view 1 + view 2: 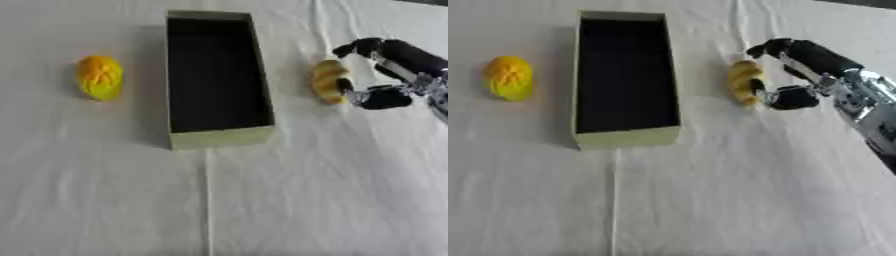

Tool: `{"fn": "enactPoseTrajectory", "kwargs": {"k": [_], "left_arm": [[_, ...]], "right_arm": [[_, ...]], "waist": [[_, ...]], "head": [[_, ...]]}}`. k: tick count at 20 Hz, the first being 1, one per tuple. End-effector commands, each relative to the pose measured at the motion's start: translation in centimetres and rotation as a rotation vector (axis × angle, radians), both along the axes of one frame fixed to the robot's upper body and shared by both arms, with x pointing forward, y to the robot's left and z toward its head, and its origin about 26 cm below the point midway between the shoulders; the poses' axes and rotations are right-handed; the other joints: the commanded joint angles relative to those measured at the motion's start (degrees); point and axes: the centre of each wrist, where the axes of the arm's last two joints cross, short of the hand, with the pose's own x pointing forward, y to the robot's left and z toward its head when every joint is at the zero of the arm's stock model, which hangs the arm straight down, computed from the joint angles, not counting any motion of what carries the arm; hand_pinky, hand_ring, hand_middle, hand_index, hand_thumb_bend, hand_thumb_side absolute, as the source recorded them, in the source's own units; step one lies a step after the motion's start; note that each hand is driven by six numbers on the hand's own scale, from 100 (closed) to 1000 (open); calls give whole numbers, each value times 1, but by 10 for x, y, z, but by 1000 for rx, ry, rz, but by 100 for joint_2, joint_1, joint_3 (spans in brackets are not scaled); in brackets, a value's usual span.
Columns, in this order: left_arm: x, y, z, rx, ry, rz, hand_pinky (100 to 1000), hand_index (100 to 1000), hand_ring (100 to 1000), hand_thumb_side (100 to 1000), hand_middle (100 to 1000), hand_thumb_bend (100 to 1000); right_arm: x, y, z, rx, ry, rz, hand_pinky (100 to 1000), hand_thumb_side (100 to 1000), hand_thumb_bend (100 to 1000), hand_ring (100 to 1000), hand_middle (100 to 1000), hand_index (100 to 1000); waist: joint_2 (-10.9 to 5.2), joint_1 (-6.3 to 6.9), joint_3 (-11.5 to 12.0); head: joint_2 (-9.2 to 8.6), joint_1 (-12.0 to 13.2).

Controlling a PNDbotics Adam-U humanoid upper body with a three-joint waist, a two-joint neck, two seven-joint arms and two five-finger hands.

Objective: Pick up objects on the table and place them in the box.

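On the white-clothed table point(289, 200), a yellow-orange rounded object point(101, 77) lies well to the left of the long open box point(216, 136), whose dark inside holds nothing visible. Right of the box lies a tan, bread-like object point(328, 81). The right robot hand point(798, 75) is at its right side, fingers and thumb spread open beside it while it rests on the table.
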Motion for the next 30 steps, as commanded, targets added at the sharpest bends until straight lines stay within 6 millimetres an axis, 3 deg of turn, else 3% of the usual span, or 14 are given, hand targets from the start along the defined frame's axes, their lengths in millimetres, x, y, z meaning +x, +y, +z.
{"fn": "enactPoseTrajectory", "kwargs": {"k": [1,11,16,20,22,26,30], "left_arm": [[-3,0,8,10,-25,-7,747,837,765,573,715,100],[-3,-1,9,0,-36,-15,746,836,763,573,713,100],[-3,-1,10,-7,-42,-18,745,835,762,574,711,100],[-3,0,9,-10,-41,-15,745,833,761,574,711,100],[-3,0,8,-13,-37,-14,744,831,761,574,711,100],[-3,0,7,-17,-30,-15,745,830,761,574,711,100],[-3,1,6,-19,-23,-14,745,831,761,574,711,100]], "right_arm": [[-1,-3,9,-68,7,-9,937,427,100,911,826,933],[4,-3,0,-144,3,-50,909,485,140,888,850,904],[5,-1,-1,-155,-24,-52,872,479,110,819,682,749],[5,1,0,-135,-65,-43,828,393,100,699,485,586],[4,3,1,-111,-96,-29,811,324,100,648,435,543],[1,9,6,-35,-174,13,796,209,100,604,397,504],[-2,13,12,26,-228,52,796,177,100,596,447,509]], "waist": [[-102,31,-15],[-22,-11,80],[7,-42,125],[18,-44,144],[8,-37,134],[-32,-21,105],[-85,-1,83]], "head": [[-12,-1],[-92,-39],[-101,-47],[-87,-49],[-65,-40],[-33,-31],[-32,-19]]}}
